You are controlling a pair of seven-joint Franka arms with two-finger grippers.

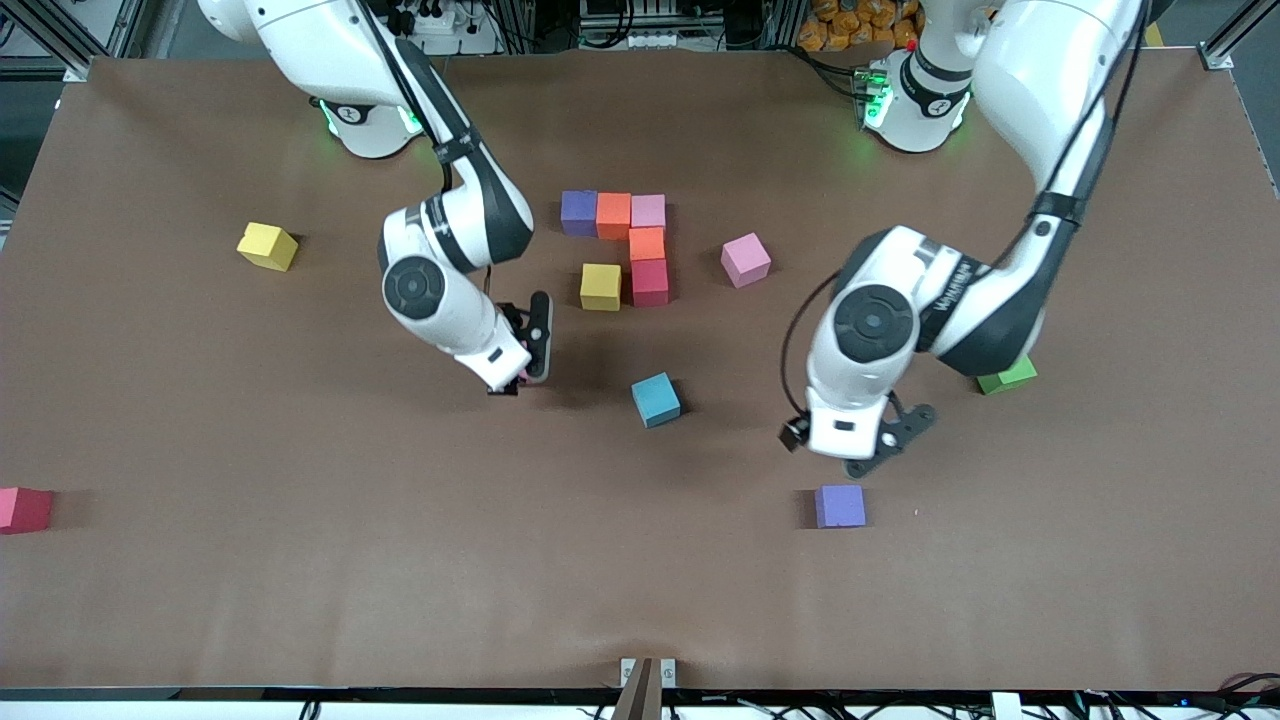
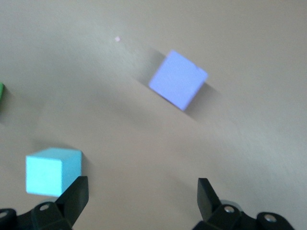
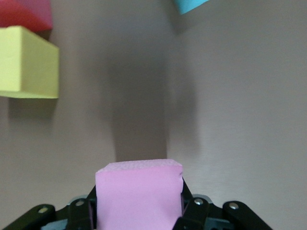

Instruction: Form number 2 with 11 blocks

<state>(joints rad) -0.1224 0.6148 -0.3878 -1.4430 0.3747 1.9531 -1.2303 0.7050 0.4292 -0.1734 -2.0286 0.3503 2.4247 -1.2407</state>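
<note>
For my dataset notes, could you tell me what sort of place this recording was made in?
Most likely a robotics lab: two bench-mounted arms over a brown-covered table scattered with coloured blocks, with aluminium framing and cabling along the edge.

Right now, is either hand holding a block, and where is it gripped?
The right hand grips a pink block by two opposite side faces. The left hand is open, holding nothing.

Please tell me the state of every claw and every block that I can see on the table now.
Right claw: shut on pink block, in the air.
Left claw: open, empty, above table beside loose purple block.
Six-block cluster: placed, touching.
Light blue block: loose.
Second pink block: loose.
Lone yellow block: loose.
Red block: loose, at table edge.
Green block: partly hidden.
</note>
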